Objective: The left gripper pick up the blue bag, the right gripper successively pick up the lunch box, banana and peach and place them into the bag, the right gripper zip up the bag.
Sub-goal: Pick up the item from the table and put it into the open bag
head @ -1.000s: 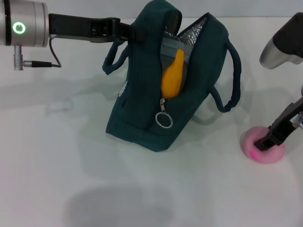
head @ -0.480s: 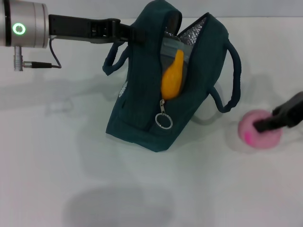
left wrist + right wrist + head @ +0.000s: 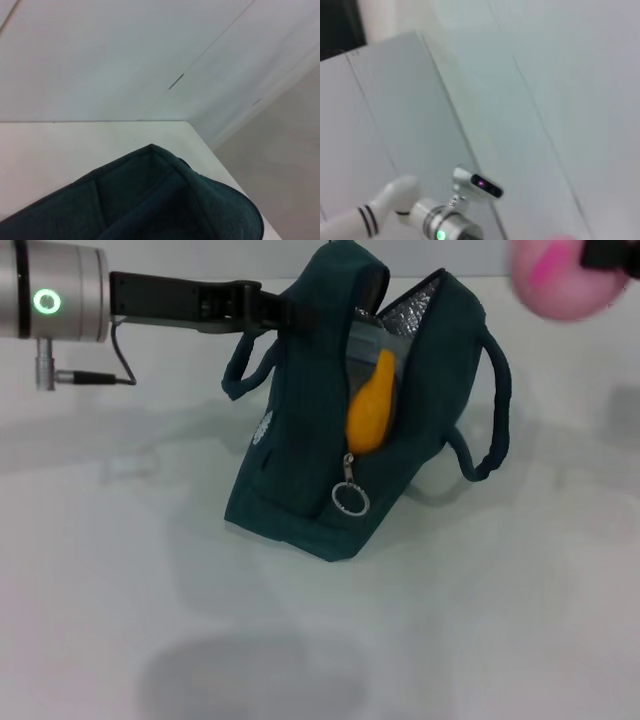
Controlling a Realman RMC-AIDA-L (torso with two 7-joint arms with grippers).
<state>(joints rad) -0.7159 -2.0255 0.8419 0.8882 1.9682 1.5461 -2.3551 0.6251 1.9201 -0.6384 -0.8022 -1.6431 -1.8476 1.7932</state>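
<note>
The blue bag [image 3: 300,470] stands open on the white table [image 3: 110,580], held up at its top rim by my left gripper [image 3: 283,314], which is shut on the fabric. Inside the opening I see the grey lunch box [image 3: 366,340] and the yellow banana [image 3: 368,415] upright in front of it. The pink peach [image 3: 558,280] hangs in the air at the far right, above and right of the bag, with my right gripper [image 3: 603,256] shut on it at the picture's edge. The left wrist view shows the bag's dark rim [image 3: 165,200], the table and the wall.
A metal zip ring [image 3: 349,500] hangs at the lower end of the bag's opening. One carry handle [image 3: 492,410] loops out on the bag's right side. The right wrist view shows my left arm [image 3: 435,222] far off.
The right gripper has lifted the peach off the table at the right and carried it up and back, to above the bag's height. Bag and left arm have barely moved.
</note>
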